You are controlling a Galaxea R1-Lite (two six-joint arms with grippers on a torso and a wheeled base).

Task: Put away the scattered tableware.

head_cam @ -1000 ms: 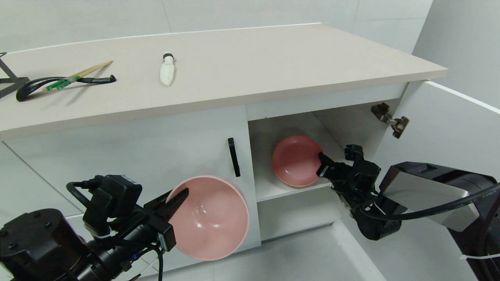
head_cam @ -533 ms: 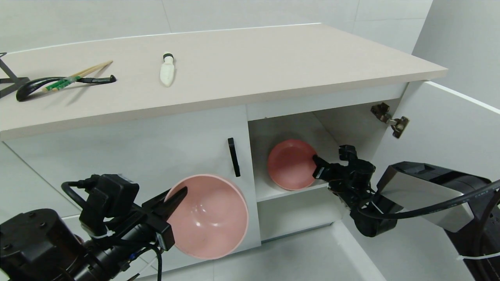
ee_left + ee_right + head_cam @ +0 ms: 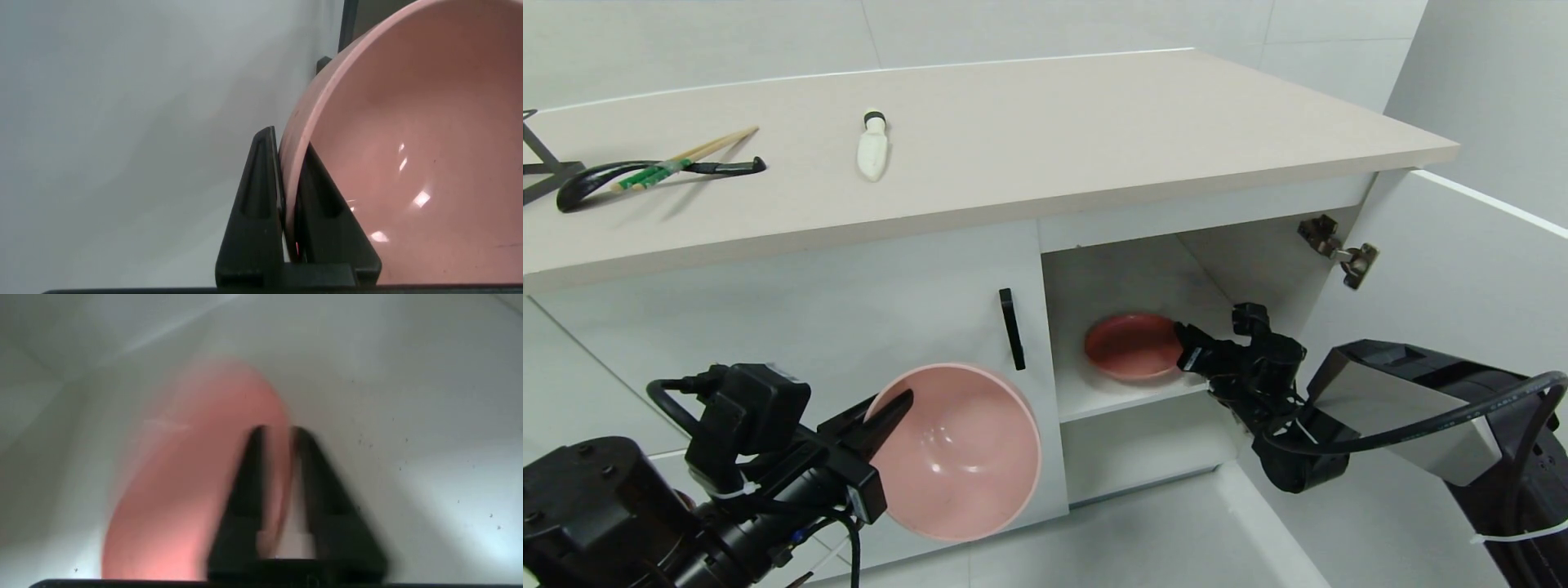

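My left gripper (image 3: 882, 425) is shut on the rim of a large pink bowl (image 3: 964, 453), held tilted in front of the closed left cabinet door. In the left wrist view the fingers (image 3: 261, 196) pinch the pink bowl's (image 3: 409, 147) rim. My right gripper (image 3: 1186, 347) is opening at the edge of a small pink plate (image 3: 1131, 347), which lies nearly flat on the shelf (image 3: 1094, 396) inside the open cabinet. The right wrist view shows the right gripper (image 3: 278, 469) opening around the pink plate's (image 3: 188, 490) rim.
On the counter (image 3: 1029, 147) lie chopsticks (image 3: 686, 153), a black ladle (image 3: 645, 173) and a white spoon (image 3: 872, 151). The right cabinet door (image 3: 1462, 269) stands open with its hinge (image 3: 1339, 245) showing. The left door has a black handle (image 3: 1011, 328).
The right gripper has tipped the pink plate from nearly upright down to nearly flat on the shelf and shifted slightly left. The left arm with the bowl has barely moved.
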